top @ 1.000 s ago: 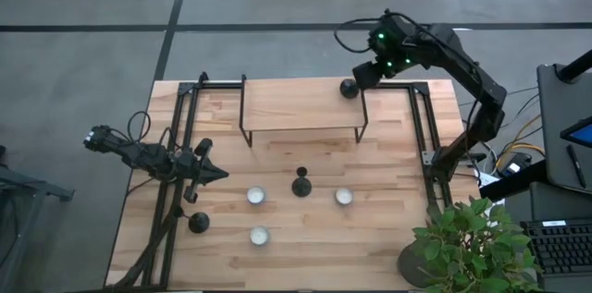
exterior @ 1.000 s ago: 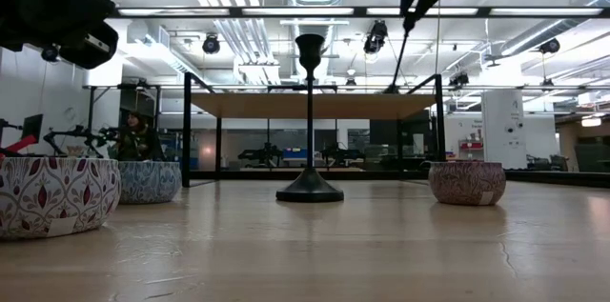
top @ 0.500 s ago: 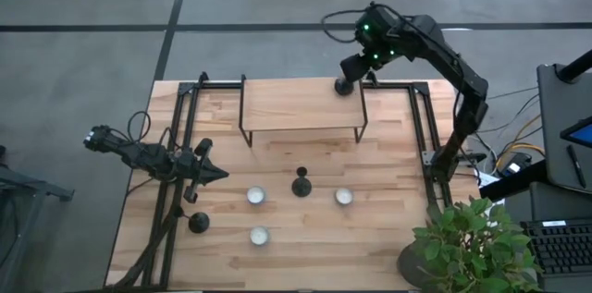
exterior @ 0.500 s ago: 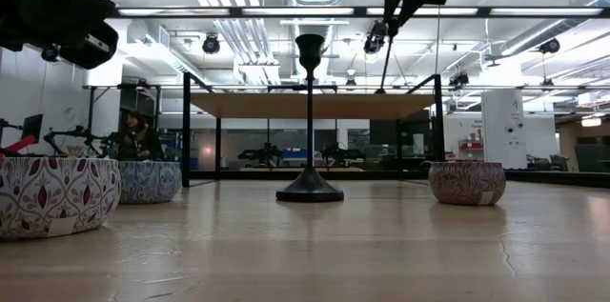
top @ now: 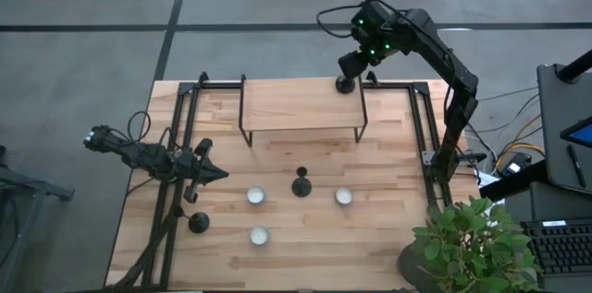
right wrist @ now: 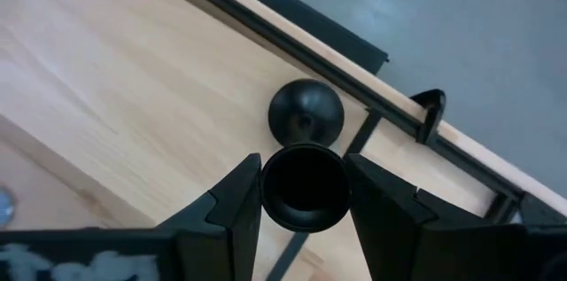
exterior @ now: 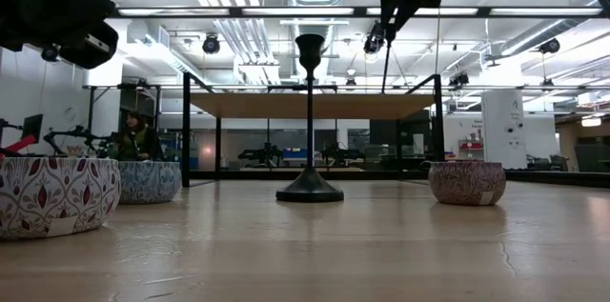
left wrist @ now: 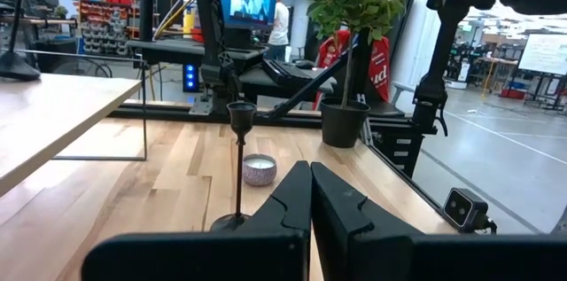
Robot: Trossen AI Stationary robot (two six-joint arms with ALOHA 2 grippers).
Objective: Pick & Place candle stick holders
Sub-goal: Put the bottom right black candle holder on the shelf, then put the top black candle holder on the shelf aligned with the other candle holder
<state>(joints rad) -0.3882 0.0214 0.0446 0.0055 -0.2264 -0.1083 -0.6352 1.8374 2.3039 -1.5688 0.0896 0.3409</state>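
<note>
Gripping a candle holder [right wrist: 304, 185] by its top cup, the right gripper [top: 355, 65] hangs over the far right corner of the raised wooden shelf [top: 298, 105] at the far edge of the tabletop [top: 388, 228]. Fingers [right wrist: 234, 203] pressed against both sides of the cup, seen end-on in the right wrist view. Round base directly beneath, over the shelf's corner; cannot tell whether the base touches the wood. In the low view the thin stem hangs straight down from the gripper, above shelf level.

Second candle holder [top: 301, 184] stands upright near the middle of the tabletop, just in front of the shelf. Tall stem, small cup on top, clear in the low view.

Third candle holder [top: 198, 222] stands toward the near left corner, close to the black side frame [top: 172, 173].

Left gripper [top: 211, 174] rests by the left edge, pointing toward the middle; fingers pressed together, nothing between them.

Three small patterned candle cups on the tabletop: one [top: 255, 196] left of the middle holder, one [top: 343, 196] right of it, one [top: 259, 235] nearer the front edge.

Potted plant [top: 462, 242] at the near right corner.
</note>
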